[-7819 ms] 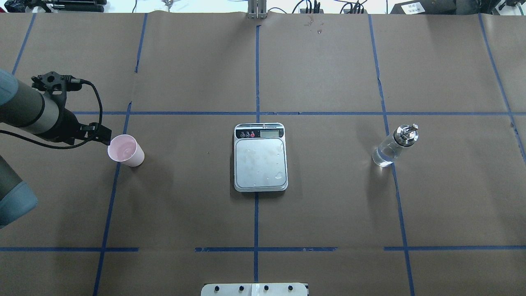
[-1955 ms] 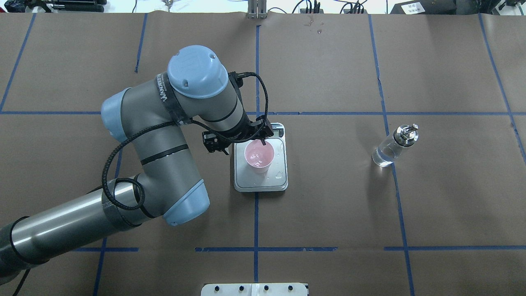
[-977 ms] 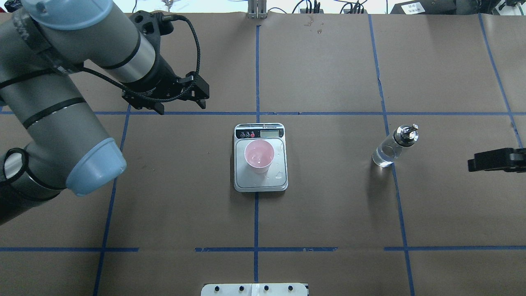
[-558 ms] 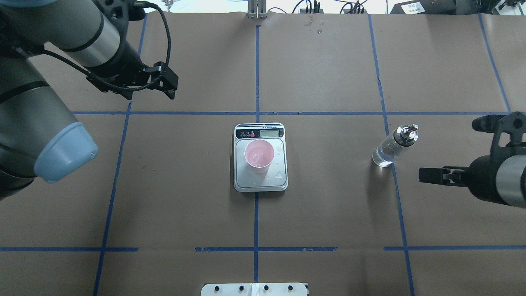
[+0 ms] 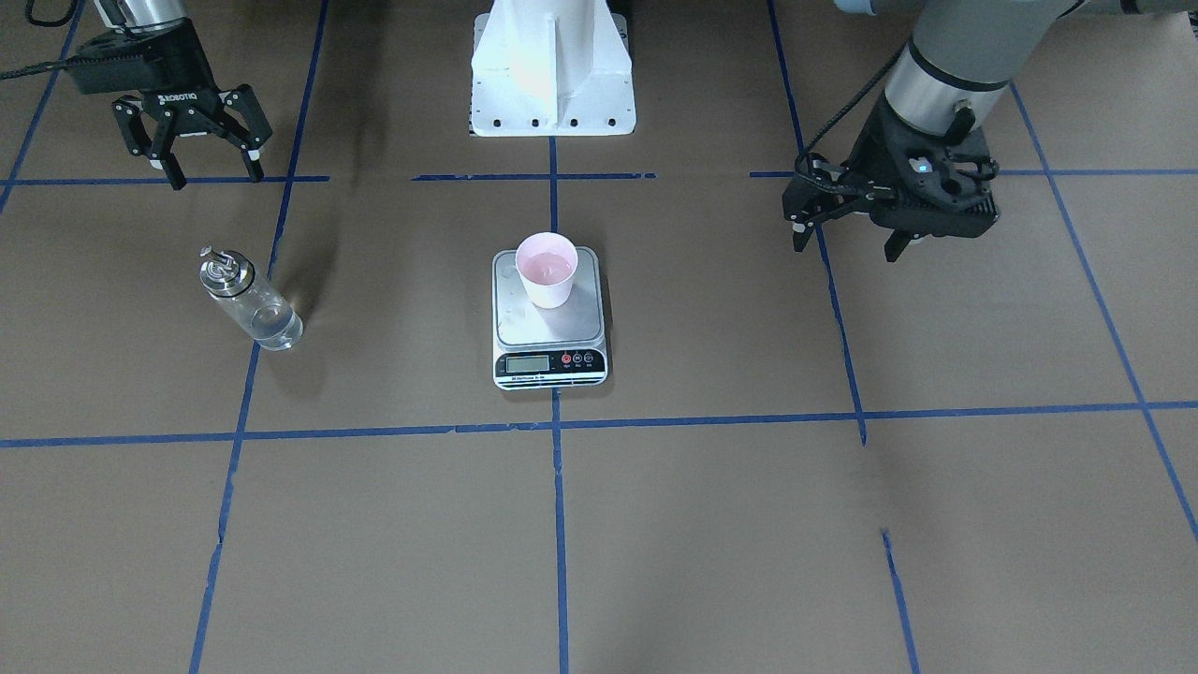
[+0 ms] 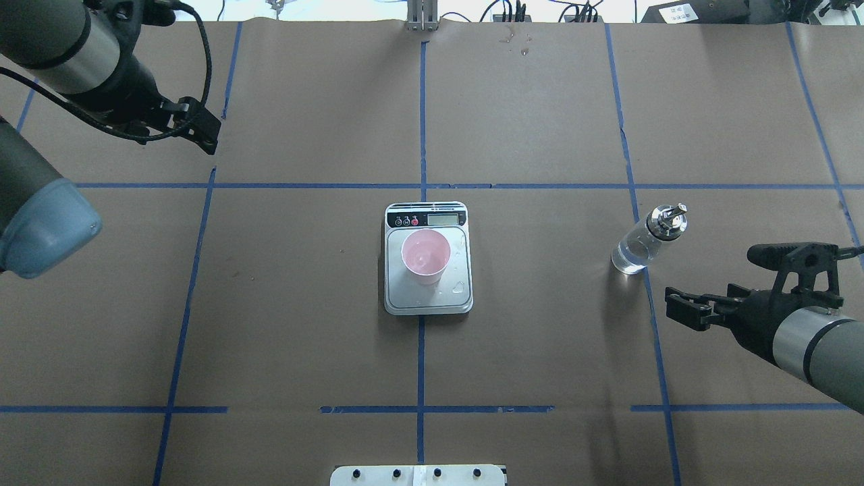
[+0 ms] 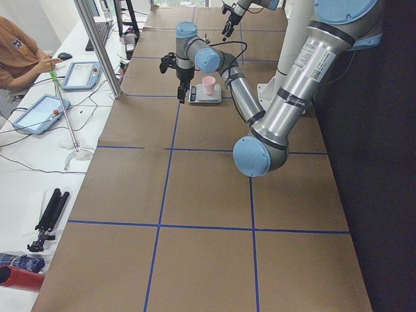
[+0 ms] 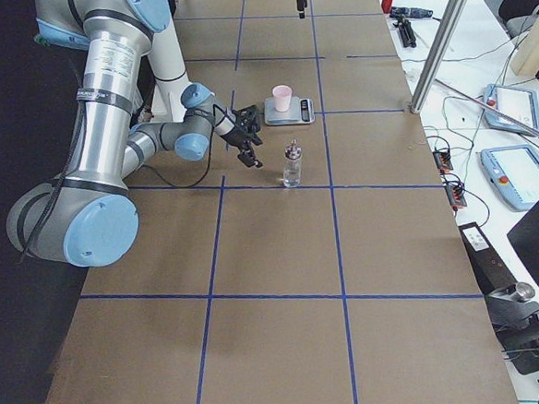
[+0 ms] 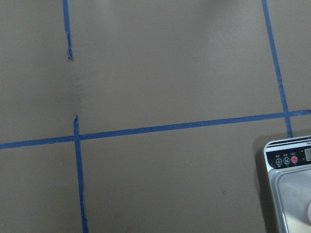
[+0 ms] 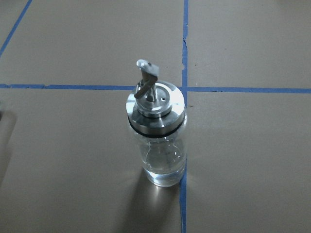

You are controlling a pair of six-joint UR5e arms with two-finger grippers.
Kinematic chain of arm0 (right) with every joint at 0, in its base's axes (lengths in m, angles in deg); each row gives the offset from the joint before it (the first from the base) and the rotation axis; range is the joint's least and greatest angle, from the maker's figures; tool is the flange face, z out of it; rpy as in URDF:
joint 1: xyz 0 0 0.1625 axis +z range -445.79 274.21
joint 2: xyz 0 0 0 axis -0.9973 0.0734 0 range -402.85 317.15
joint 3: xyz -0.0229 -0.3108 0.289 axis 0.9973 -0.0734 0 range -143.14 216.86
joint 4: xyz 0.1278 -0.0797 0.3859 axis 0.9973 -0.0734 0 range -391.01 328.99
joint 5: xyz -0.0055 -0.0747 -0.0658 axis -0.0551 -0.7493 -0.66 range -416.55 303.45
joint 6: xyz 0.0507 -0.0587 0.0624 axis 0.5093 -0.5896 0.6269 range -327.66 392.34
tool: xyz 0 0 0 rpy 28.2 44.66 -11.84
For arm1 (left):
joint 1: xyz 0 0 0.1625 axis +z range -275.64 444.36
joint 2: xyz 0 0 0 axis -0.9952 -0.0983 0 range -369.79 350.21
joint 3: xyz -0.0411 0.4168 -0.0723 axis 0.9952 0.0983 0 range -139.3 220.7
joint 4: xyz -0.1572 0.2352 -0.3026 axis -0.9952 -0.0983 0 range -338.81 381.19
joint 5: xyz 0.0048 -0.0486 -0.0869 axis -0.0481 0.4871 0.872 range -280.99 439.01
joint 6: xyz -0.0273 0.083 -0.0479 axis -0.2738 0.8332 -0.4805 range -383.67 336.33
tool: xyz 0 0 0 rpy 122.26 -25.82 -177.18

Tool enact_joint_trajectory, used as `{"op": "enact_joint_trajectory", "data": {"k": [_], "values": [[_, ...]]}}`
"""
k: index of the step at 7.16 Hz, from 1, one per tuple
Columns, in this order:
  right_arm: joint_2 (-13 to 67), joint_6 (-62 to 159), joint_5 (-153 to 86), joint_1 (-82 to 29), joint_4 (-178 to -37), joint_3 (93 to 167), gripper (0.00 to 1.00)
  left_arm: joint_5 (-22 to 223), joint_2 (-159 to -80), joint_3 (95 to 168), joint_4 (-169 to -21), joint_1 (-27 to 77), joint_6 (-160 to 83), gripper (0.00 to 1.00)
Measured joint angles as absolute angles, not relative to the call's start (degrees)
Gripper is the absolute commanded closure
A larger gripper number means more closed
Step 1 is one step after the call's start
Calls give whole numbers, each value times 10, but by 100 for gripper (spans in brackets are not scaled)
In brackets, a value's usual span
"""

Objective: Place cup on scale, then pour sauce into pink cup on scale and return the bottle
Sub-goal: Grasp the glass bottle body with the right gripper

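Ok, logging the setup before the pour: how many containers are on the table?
2. The pink cup stands on the scale, mid-table; the glass bottle stands on the table on the robot's right side, untouched. Nothing seems to hide another.

Right gripper point(image 5: 213, 176) housing: white lettering "ROBOTIQ" is showing on the black body above the spread fingers, in the front-facing view.
Scale point(image 5: 550, 323) display: the LCD is showing nothing legible; any digits are too small to read.
Scale buttons: tiny markings are sitting by the round buttons on the black strip, too small to read.
White label point(image 6: 678, 11) on the dark box beyond the table's far edge: dark print is showing, unreadable.
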State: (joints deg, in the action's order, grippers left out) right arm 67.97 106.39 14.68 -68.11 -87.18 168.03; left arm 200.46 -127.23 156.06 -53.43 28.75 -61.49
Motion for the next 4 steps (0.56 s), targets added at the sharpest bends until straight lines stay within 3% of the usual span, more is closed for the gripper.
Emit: {"op": "enact_joint_trajectory", "data": {"k": [4], "values": [[681, 1063, 57, -713, -825, 1638, 0, 2000, -1188, 1581, -537, 235, -433, 0]]}}
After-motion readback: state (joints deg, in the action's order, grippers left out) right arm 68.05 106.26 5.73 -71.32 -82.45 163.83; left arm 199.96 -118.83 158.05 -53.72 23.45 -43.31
